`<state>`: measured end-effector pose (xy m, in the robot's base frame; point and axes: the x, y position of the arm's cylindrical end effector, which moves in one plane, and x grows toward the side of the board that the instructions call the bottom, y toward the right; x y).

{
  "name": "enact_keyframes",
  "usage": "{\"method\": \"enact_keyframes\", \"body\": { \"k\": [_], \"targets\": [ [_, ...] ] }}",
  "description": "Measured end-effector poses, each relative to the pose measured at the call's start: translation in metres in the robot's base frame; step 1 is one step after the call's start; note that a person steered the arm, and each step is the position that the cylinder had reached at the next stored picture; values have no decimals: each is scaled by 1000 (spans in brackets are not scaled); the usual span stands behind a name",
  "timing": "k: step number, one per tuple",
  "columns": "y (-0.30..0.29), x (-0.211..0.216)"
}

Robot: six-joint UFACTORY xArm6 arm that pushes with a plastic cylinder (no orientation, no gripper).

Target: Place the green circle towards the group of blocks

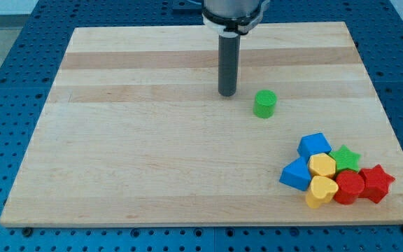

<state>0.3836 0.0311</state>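
The green circle stands alone on the wooden board, right of centre. My tip rests on the board just to the circle's left and slightly above it in the view, a short gap apart. The group of blocks sits at the view's bottom right: a blue cube, a blue triangle-like block, a yellow hexagon-like block, a yellow heart, a green star, a red round block and a red star. They touch one another.
The wooden board lies on a blue perforated table. The block group sits close to the board's right and bottom edges.
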Motion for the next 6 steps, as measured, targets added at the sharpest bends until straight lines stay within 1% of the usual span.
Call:
{"method": "enact_keyframes", "body": {
  "k": [1,2,3,5,6],
  "targets": [
    [0,9],
    [6,32],
    [42,49],
    [103,53],
    [115,53]
  ]
}}
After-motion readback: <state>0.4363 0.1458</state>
